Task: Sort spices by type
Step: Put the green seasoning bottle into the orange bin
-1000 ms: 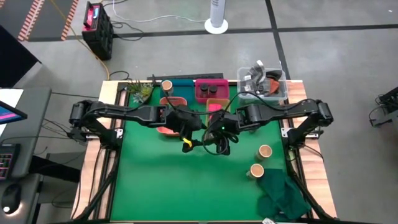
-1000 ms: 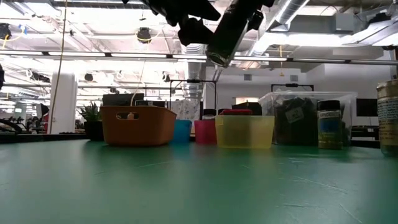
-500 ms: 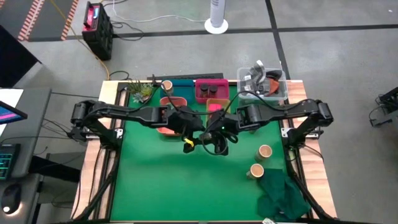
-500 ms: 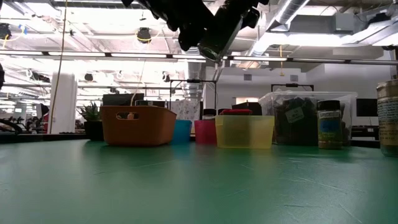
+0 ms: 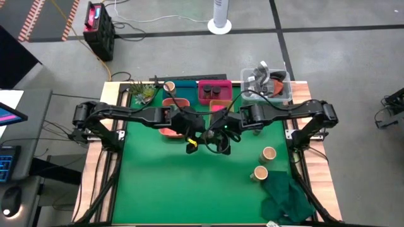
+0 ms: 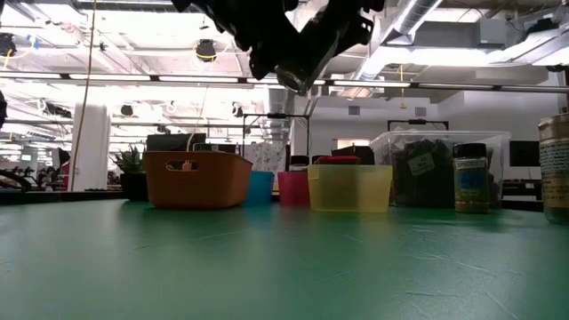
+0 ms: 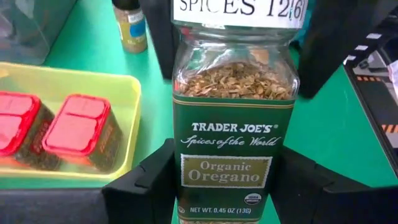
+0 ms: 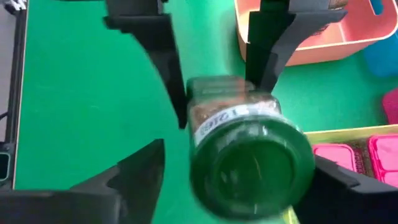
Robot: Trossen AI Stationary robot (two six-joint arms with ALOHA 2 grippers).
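Left wrist view fills with the oregano jar (image 7: 235, 134), a green-labelled glass spice jar held in mid-air above the middle of the bench (image 5: 158, 183). It is changing hands. The left gripper (image 7: 233, 186) has narrowed its jaws over the last second, and its dark fingers (image 7: 146, 186) now press both sides of the jar's base. The right gripper (image 8: 233, 180), around the green cap, has just spread its jaws, and a gap shows on one side. I judge the handover nearly complete, freeing the left arm to carry the jar. At ten o'clock from the jar sits the yellow tray (image 7: 74, 93) with magenta-pink boxes (image 7: 78, 127).
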